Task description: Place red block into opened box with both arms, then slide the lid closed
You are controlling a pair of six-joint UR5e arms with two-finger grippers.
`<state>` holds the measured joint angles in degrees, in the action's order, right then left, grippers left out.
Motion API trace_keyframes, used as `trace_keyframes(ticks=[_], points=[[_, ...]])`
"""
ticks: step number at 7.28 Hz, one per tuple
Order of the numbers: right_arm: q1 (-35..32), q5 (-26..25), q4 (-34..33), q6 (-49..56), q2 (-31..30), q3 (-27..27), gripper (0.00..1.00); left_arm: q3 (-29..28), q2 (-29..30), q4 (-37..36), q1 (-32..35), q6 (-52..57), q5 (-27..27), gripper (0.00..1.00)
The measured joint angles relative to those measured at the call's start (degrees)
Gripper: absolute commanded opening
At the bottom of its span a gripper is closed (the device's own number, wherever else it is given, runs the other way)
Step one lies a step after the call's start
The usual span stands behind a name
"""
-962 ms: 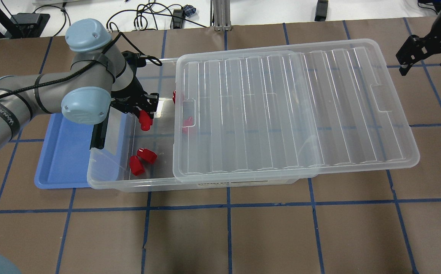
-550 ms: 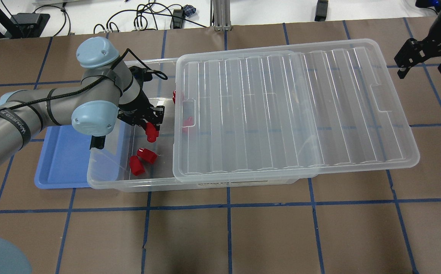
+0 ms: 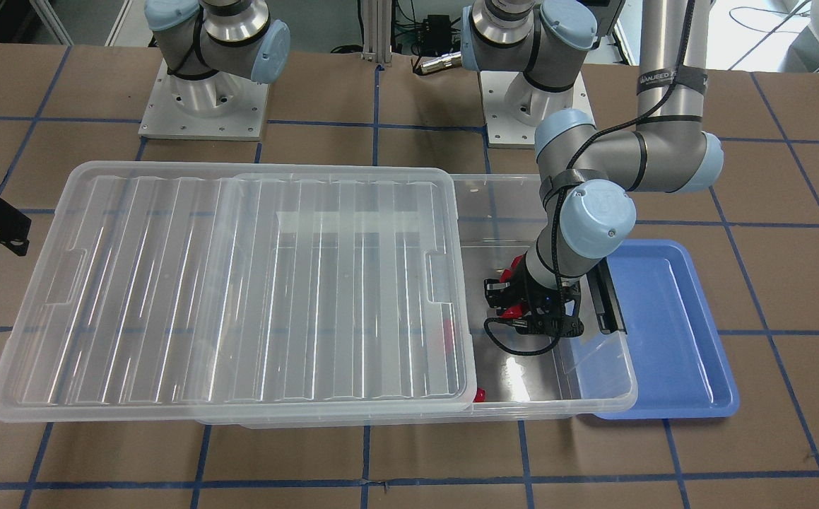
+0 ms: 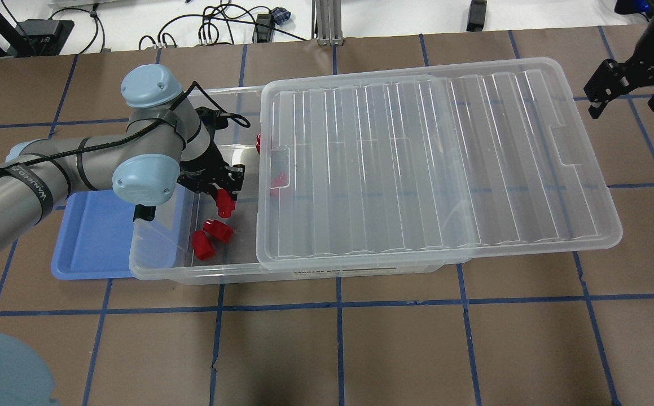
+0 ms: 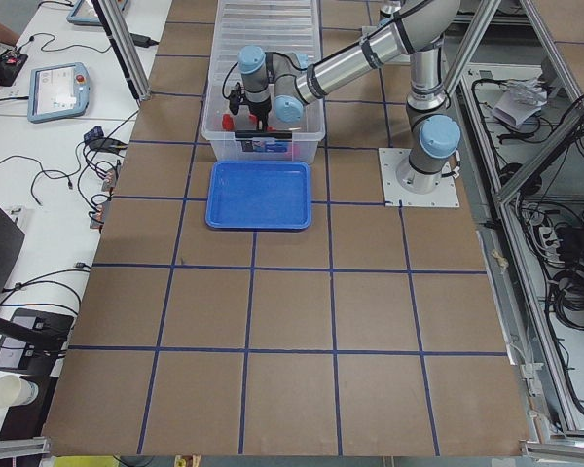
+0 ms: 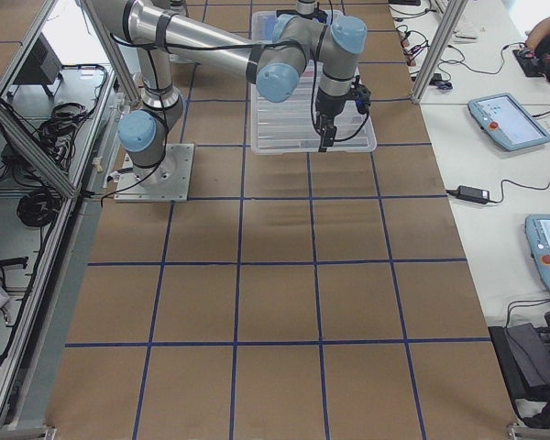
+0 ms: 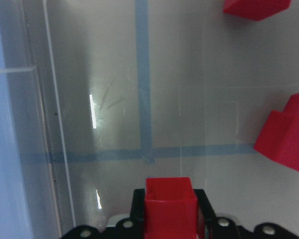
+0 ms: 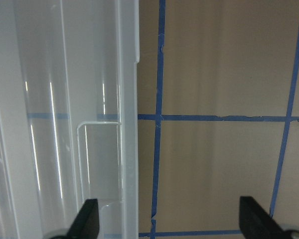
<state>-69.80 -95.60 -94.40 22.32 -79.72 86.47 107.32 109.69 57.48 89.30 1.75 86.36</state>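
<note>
The clear box point(image 4: 163, 269) lies across the table, its left end uncovered. The ribbed lid point(image 4: 434, 163) sits offset to the right, overhanging the box's right end. My left gripper point(image 4: 222, 194) reaches down into the uncovered end, shut on a red block point(image 7: 170, 206) that hangs just above the box floor. Four more red blocks point(image 4: 218, 230) point(image 4: 202, 245) point(image 4: 277, 180) lie inside, the last two under the lid's edge. My right gripper point(image 4: 626, 84) hovers open beyond the lid's right end, holding nothing; the right wrist view shows the lid's notched edge point(image 8: 102, 149) below it.
A shallow blue tray point(image 4: 95, 237) lies against the box's left end, partly under my left arm. Brown table panels with blue tape lines surround the box. Cables and equipment sit along the table's far edge.
My left gripper has carried the red block rightward and lower into the box's uncovered end. The right gripper has stayed in place. The lid and box have not moved.
</note>
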Motion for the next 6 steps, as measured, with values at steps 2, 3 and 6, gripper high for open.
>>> trace_keyframes(ticks=[2,3,6], points=[[0.0,0.0,0.1,0.1,0.1,0.1,1.00,-0.7,-0.9,0.1,0.0,-0.1,0.2,1.00],[0.0,0.0,0.0,0.1,0.1,0.1,1.00,-1.6,-1.7,0.7,-0.1,-0.1,0.2,1.00],[0.1,-0.1,0.1,0.0,0.1,0.1,1.00,-9.0,-5.4,11.7,0.0,-0.2,0.1,1.00]])
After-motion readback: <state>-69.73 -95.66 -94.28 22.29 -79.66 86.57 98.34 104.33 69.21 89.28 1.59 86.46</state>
